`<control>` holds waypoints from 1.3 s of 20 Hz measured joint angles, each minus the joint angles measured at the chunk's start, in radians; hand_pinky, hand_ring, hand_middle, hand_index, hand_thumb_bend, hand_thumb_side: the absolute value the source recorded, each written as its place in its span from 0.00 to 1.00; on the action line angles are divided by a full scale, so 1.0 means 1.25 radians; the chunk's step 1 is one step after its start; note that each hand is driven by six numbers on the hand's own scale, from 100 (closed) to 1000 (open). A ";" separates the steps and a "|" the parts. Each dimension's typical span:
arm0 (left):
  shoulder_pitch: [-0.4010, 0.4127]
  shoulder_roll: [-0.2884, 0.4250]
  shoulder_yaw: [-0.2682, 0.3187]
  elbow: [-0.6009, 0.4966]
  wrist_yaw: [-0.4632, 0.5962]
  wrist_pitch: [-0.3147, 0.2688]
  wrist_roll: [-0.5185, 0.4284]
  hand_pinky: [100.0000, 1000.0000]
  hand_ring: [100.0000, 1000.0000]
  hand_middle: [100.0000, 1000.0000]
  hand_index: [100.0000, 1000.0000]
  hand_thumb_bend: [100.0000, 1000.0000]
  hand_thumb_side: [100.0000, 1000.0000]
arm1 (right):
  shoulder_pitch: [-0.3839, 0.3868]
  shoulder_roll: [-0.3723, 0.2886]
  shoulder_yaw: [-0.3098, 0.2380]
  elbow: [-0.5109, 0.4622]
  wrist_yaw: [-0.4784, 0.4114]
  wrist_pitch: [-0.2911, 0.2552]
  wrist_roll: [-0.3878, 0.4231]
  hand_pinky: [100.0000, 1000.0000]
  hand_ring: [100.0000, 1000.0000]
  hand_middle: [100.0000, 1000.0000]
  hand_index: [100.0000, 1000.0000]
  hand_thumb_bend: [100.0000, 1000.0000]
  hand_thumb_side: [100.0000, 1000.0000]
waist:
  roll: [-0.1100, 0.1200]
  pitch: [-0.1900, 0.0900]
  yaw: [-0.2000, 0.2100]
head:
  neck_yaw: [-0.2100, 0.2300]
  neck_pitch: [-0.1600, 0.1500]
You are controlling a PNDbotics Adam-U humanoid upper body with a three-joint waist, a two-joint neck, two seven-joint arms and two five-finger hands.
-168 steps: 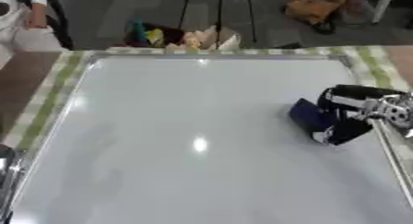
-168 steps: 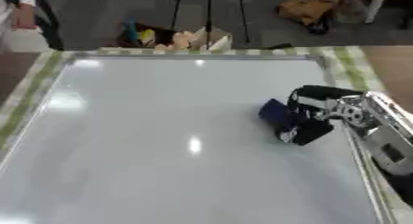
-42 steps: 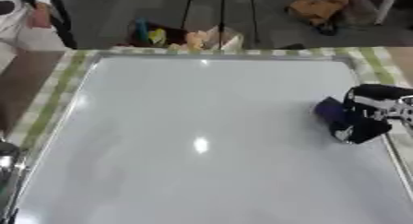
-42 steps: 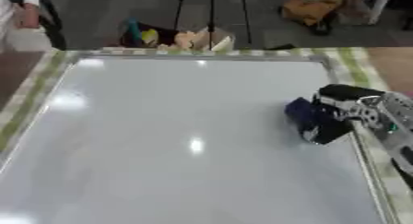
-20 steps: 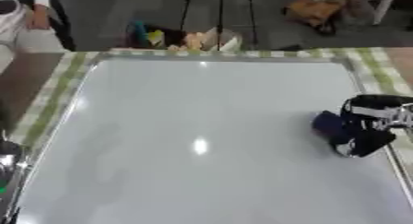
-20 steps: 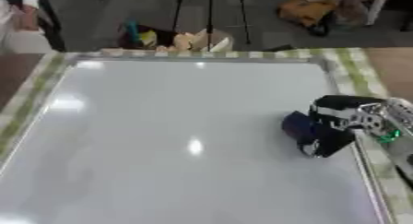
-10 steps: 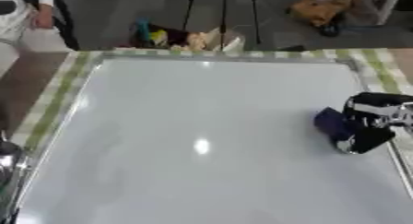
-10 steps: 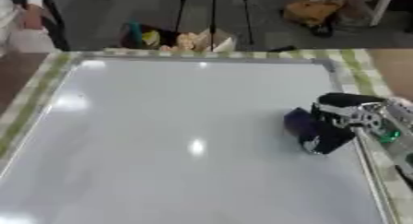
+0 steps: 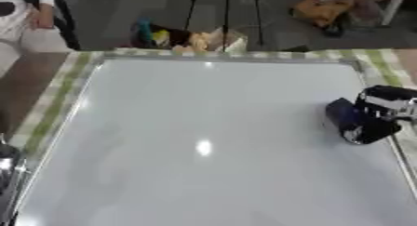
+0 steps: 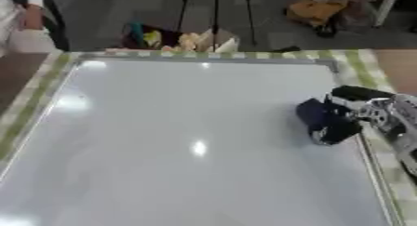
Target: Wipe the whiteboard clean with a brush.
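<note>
Gripping the dark brush (image 10: 319,119), the right hand (image 10: 365,108) has slid back along the whiteboard's (image 9: 204,127) right edge; no marks remain visible.

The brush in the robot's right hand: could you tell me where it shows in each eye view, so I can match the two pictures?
Left eye view: the brush sits at the right edge, about mid-height, on the whiteboard near its right frame, held by the right hand.
Right eye view: the brush lies right of centre, further in from the edge.
Shared landmark: the bright glare spot on the board, left of and below the brush.
</note>
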 measured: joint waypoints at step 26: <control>-0.005 0.000 0.000 0.000 0.000 0.000 0.000 0.67 0.80 0.73 0.74 0.13 0.97 | 0.023 -0.016 0.050 -0.090 -0.008 -0.043 0.062 0.42 0.47 0.14 0.29 0.00 0.26 | -0.003 0.000 -0.004 | 0.001 0.001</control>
